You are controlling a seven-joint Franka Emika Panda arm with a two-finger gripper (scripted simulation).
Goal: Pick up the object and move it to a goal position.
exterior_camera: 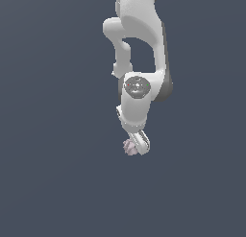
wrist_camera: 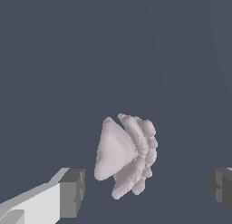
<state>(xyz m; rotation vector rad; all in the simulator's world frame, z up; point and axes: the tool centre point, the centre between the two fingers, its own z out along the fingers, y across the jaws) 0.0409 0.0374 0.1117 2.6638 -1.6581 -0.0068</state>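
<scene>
- The gripper (wrist_camera: 145, 191) is spread wide, its two dark grey pads (wrist_camera: 72, 191) well apart and touching nothing.
- The object (wrist_camera: 126, 156), a pale pinkish-grey bumpy lump, lies between the pads, free of both.
- In the exterior view the lump (exterior_camera: 129, 146) sits just beside the white gripper (exterior_camera: 139, 144), on the dark grey floor (exterior_camera: 48, 183).
</scene>
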